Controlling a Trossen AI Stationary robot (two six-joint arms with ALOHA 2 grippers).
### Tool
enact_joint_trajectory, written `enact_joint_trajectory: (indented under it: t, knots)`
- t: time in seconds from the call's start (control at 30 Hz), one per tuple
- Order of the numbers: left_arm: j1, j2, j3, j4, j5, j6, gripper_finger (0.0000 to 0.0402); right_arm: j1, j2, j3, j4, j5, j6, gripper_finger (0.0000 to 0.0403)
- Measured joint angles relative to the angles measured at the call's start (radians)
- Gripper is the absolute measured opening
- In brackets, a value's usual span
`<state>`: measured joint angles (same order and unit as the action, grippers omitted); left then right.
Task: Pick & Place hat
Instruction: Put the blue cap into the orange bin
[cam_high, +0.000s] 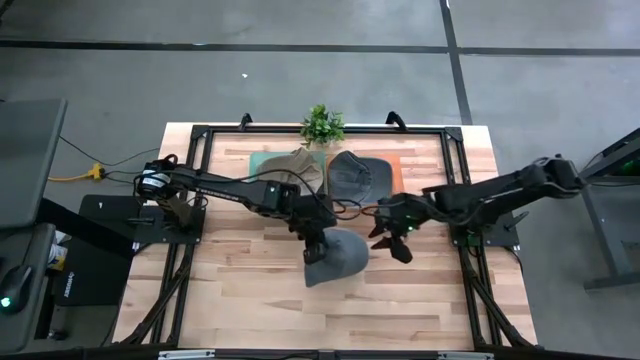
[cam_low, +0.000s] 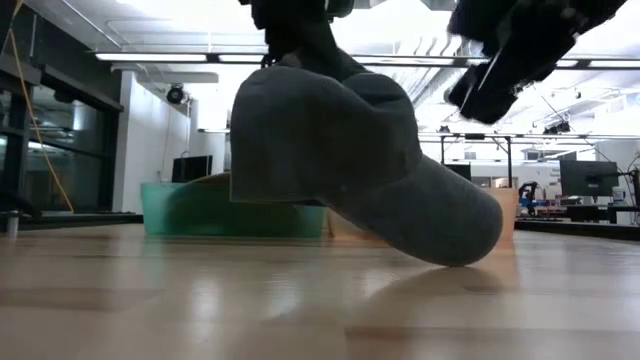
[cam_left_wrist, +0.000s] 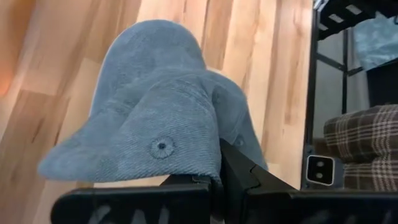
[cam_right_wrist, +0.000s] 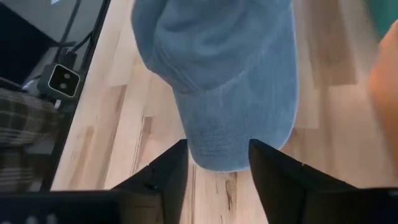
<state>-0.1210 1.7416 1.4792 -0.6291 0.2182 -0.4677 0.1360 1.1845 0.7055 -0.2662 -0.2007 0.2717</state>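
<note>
Two dark arms meet over the middle of the wooden desk (cam_high: 240, 290). The left gripper (cam_high: 316, 243) is clenched on the crown of a blue-grey cap (cam_high: 335, 258), its fingers (cam_left_wrist: 236, 177) pinching the fabric near a stitched eyelet. From table height the cap (cam_low: 350, 160) hangs tilted, crown raised under the gripper and brim dipping down so that its tip touches or nearly touches the desk top (cam_low: 200, 300); which of the two, I cannot tell.

Just beside it on the right, the right gripper (cam_high: 392, 240) hovers above the desk with its fingers (cam_right_wrist: 165, 171) spread apart, released and holding nothing. In its wrist view the brim of the cap (cam_right_wrist: 217, 81) lies just ahead of the gap between those fingers.

Toward the far edge of the desk lie a green tray (cam_high: 262, 162) and an orange one (cam_high: 408, 170), with a tan plaid hat (cam_high: 306, 168) and a dark grey cap (cam_high: 350, 173) resting side by side across them. A small potted plant (cam_high: 322, 124) stands just behind these, at the far rim of the desk.
</note>
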Motion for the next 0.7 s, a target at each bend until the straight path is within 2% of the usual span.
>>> enact_joint_trajectory:
  t: [0.23,0.43,0.57,0.7]
  knots:
    - [-0.031,0.0,0.0,-0.049,-0.03,-0.007,0.0,-0.128,0.09,-0.002,0.006,-0.177,0.04,0.0224]
    - [-0.061,0.0,0.004,-0.074,-0.097,-0.008,0.0,-0.213,0.104,-0.002,0.042,-0.273,0.124,0.0255]
    - [-0.072,0.002,0.068,-0.169,-0.164,0.012,0.0,-0.236,0.138,-0.002,0.087,-0.367,0.188,0.0268]
    - [-0.077,0.002,0.145,-0.238,-0.217,0.048,0.0,-0.233,0.184,-0.002,0.124,-0.402,0.201,0.0274]
